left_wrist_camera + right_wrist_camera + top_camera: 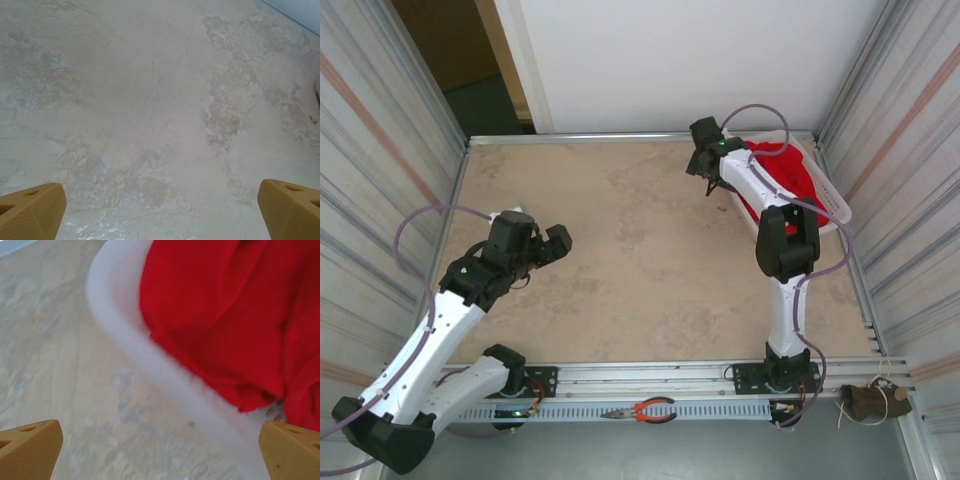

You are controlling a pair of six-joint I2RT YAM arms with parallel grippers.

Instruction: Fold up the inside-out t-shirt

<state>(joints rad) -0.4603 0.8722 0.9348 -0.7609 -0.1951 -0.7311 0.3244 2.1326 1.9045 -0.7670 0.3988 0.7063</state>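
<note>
The inside-out t-shirt is a bright red crumpled heap lying in a white basket at the table's far right corner. The right wrist view looks down on the t-shirt bunched against the basket's rim. My right gripper hovers by the basket's near-left rim, open, with its tan fingertips wide apart and nothing between them. At the left of the table my left gripper is open over bare tabletop, its fingertips far apart and holding nothing.
The beige mottled tabletop spreads between the arms. Striped curtains close off both sides, with a white wall at the back. Orange-handled pliers lie on the front rail, and a brown bundle sits at the near right.
</note>
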